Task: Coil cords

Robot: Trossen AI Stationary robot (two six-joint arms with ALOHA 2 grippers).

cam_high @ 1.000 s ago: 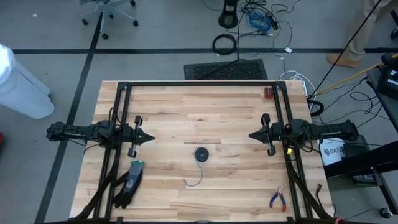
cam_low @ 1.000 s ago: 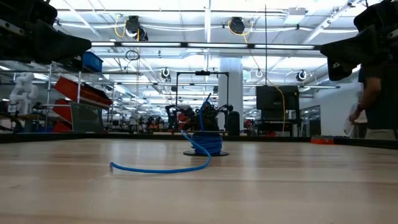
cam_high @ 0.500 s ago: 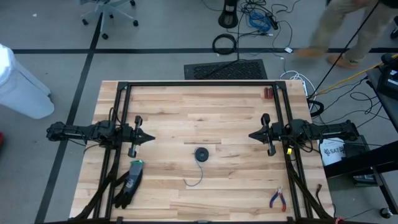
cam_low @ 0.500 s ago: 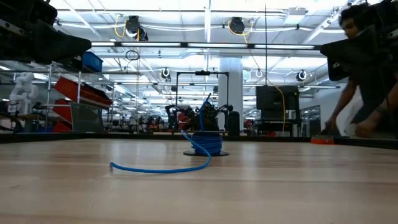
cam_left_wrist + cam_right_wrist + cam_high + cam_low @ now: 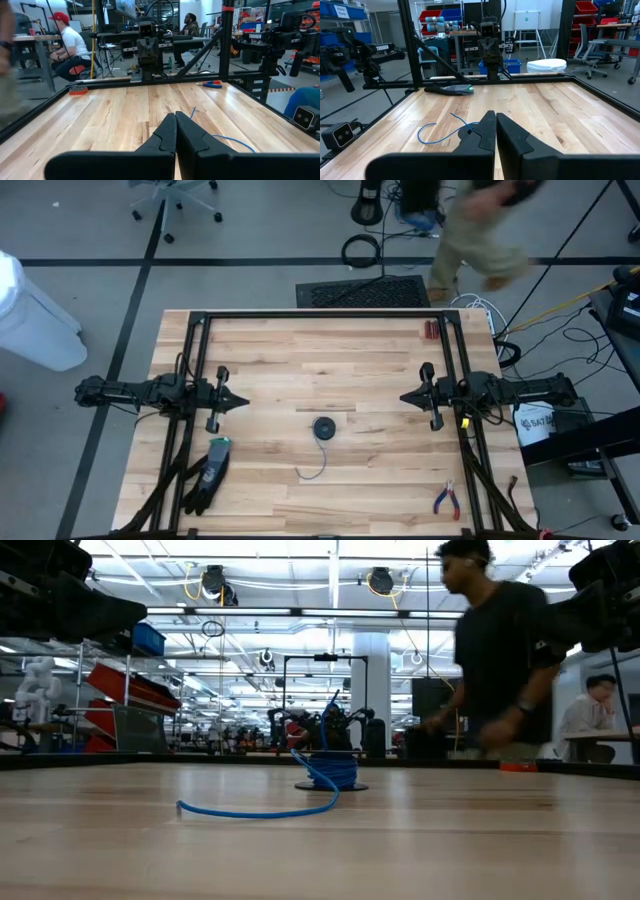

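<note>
While both fingers sets hover closed, cords lie midway, untouched.

A grey floor crossed by dark tape lines surrounds the wooden worktop. Beyond its far edge lie a black mat, a ring of thick black cable and loose wires; an office chair stands at the far left, and a white bin sits off the left side. A person walks past behind the worktop. Rows of ceiling lights, a white pillar and red shelving fill the hall.
</note>
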